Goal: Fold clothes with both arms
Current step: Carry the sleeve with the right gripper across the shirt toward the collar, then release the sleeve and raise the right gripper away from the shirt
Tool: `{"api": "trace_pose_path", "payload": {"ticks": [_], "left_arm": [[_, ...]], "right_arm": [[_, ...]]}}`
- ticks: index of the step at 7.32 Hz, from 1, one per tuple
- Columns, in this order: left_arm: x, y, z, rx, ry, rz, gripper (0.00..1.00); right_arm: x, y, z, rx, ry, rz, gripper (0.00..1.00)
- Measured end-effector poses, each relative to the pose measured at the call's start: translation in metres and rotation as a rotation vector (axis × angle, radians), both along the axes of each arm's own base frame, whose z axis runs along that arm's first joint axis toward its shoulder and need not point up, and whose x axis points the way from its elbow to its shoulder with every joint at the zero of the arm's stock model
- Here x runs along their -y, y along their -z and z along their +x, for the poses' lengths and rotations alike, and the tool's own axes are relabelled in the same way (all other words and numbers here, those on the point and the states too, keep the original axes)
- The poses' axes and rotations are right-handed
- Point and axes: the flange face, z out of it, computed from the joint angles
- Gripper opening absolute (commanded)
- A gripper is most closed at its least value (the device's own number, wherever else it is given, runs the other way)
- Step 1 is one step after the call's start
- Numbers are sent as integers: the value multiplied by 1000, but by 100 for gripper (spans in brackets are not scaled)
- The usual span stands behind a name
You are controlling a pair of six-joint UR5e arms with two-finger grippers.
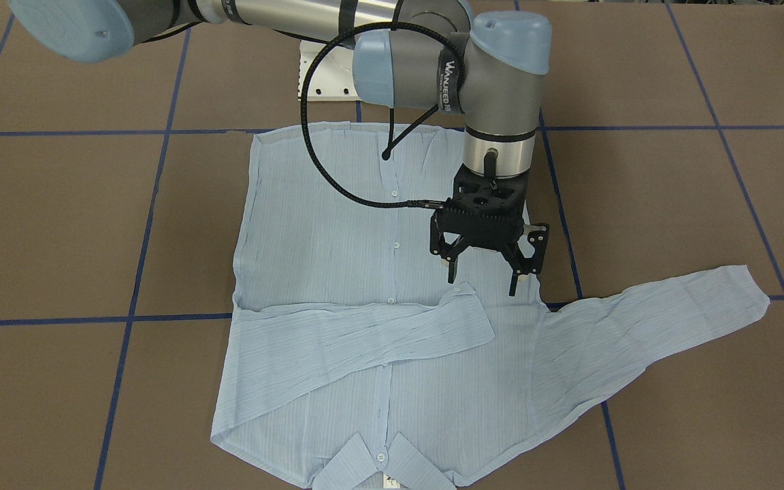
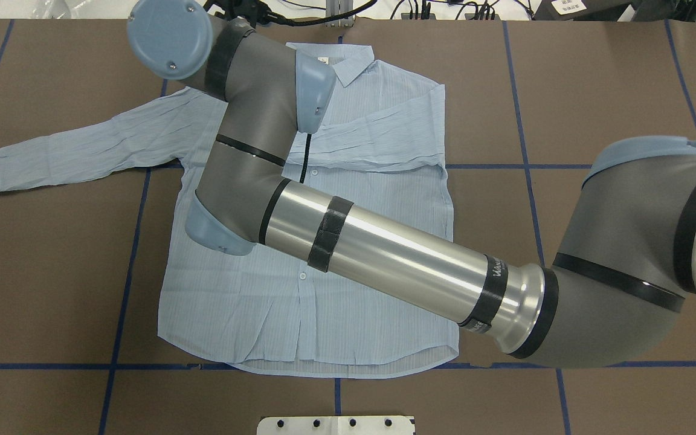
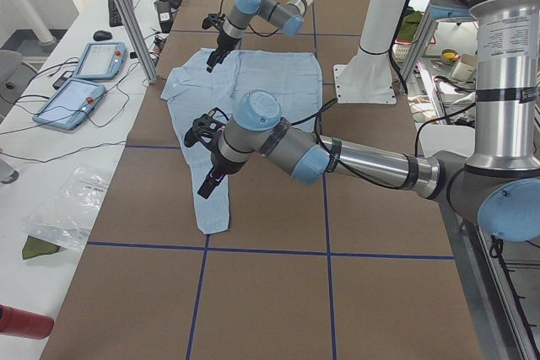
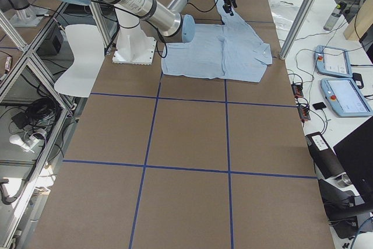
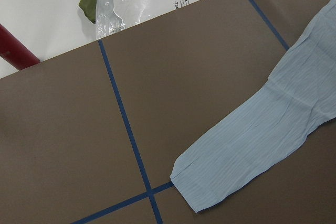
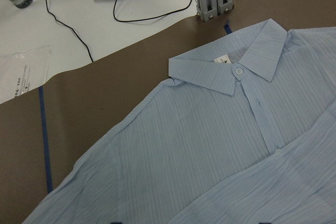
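Shirt [image 1: 337, 258] spread flat, right end effector [image 1: 482, 284] just above

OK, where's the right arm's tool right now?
In the front-facing view the right tool hangs open over the shirt, to the picture's right of the button line, next to the folded sleeve's cuff.

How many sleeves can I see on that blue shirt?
2. The folded sleeve lies across the chest of the shirt. The outstretched sleeve lies flat on the table, on the robot's left. Neither is hidden.
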Motion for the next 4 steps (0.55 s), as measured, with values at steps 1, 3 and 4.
{"api": "trace_pose_path", "payload": {"ticks": [1, 3, 4], "left_arm": [[1, 1, 7, 0, -15, 67, 100], [5, -25, 37, -5, -77, 164, 100], [5, -47, 45, -7, -91, 185, 100]], "right_arm": [[9, -13, 24, -23, 48, -28, 100], [9, -68, 115, -52, 163, -3, 100], [2, -110, 172, -62, 225, 40, 100]]}}
